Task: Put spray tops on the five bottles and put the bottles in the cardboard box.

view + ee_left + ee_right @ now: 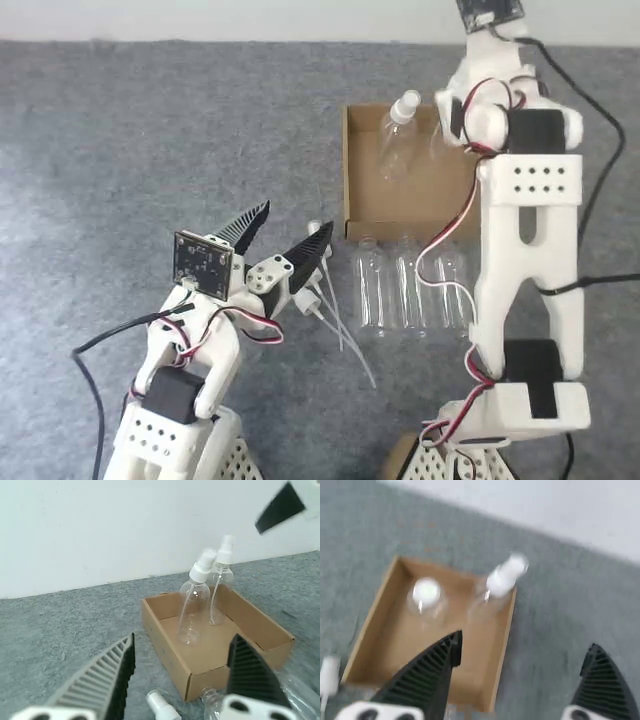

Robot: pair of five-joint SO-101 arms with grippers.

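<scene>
The cardboard box [347, 170] holds two clear bottles with white spray tops: one [398, 130] leans in the box's far part, and both show in the left wrist view [194, 600] [220, 575]. Three topless bottles [410, 285] lie side by side just in front of the box. Loose spray tops [312, 295] with long tubes lie beside them. My left gripper [290, 232] hangs open over these tops, holding nothing. My right gripper [525, 640] is open and empty above the box [501, 650] and its two bottles [426, 591] [504, 576].
The right arm [525, 230] stretches from the front edge across the box's right side, covering part of it. Grey carpet [150, 140] spreads out to the left. A dark finger tip [280, 505] of the other gripper hangs above the box in the left wrist view.
</scene>
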